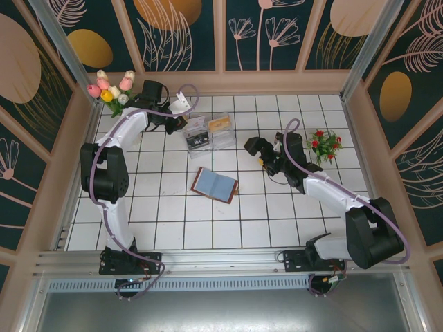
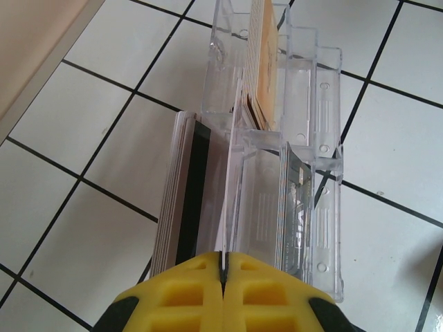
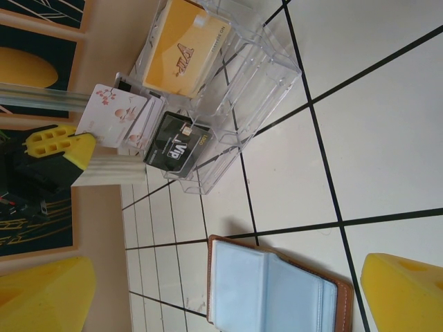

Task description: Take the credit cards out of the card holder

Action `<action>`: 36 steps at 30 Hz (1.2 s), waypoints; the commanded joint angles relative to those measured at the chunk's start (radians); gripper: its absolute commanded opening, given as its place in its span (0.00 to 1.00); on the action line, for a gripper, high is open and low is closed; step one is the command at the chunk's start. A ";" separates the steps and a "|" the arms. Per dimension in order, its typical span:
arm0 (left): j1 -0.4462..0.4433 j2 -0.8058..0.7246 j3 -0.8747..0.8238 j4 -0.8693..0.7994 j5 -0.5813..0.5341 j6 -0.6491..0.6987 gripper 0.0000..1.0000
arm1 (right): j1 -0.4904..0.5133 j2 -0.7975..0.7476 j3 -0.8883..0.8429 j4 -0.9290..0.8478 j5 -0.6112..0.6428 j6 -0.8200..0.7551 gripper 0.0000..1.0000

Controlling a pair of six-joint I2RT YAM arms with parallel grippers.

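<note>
Holder [image 1: 214, 185] lies open on the tiles, long axis running 10 to 4 o'clock. It sits between 7 and 8 o'clock from the right gripper [image 1: 257, 146], whose jaws gape empty; that arm looks nearer. Left gripper [image 2: 223, 271], at 11 o'clock from the holder, pinches a white card [image 3: 114, 114] at the tray [image 3: 270, 62].

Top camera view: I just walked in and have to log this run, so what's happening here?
The left claw is shut on a thin white flower-printed card, holding it at the clear plastic multi-compartment tray, which holds an orange card and a black card. The brown leather-look wallet lies open on the white tiled table, blue-grey inside up. The right claw is open near it, touching nothing.
</note>
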 commanded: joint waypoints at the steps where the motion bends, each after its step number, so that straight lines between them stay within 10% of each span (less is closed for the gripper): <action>1: 0.010 -0.005 0.014 0.002 0.029 0.029 0.00 | 0.009 -0.006 0.026 0.005 -0.003 0.008 0.99; 36: 0.013 -0.010 -0.029 0.032 0.047 0.081 0.00 | 0.028 0.011 0.034 0.015 -0.004 0.018 0.99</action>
